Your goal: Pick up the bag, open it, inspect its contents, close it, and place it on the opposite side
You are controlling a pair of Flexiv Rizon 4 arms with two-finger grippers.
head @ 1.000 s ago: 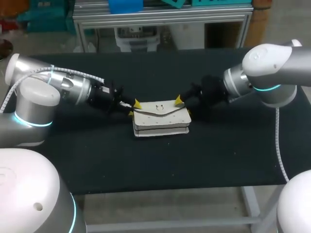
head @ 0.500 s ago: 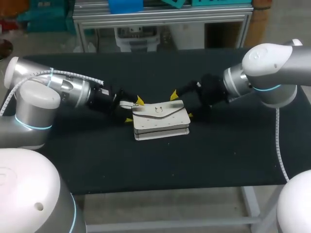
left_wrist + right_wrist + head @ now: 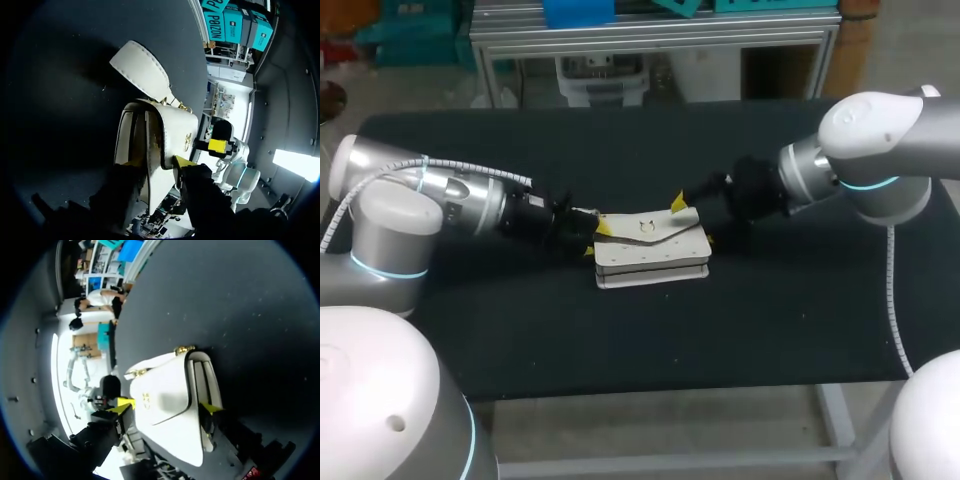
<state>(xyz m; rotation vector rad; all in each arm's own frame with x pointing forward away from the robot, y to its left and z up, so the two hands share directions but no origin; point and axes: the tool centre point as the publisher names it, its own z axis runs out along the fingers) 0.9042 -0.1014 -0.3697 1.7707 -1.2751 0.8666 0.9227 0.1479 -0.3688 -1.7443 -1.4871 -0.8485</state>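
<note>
Tabletop [image 3: 770, 320] black and matte, spanning the head view. Left arm [image 3: 440, 195] and right arm [image 3: 880, 150] in low from either side, meeting near the middle. White bag [image 3: 650, 245] flat on tabletop near centre, flap down. Right gripper [image 3: 693, 221] spread wide, closing across bag's right end; left gripper [image 3: 595, 239] narrower, closing on left end. Gold clasp [image 3: 645, 226] on flap.

bag [image 3: 652, 247] interior: not visible in any view. left end of bag: covered by left end effector [image 3: 594, 238]. front clasp [image 3: 645, 226]: visible on flap.
</note>
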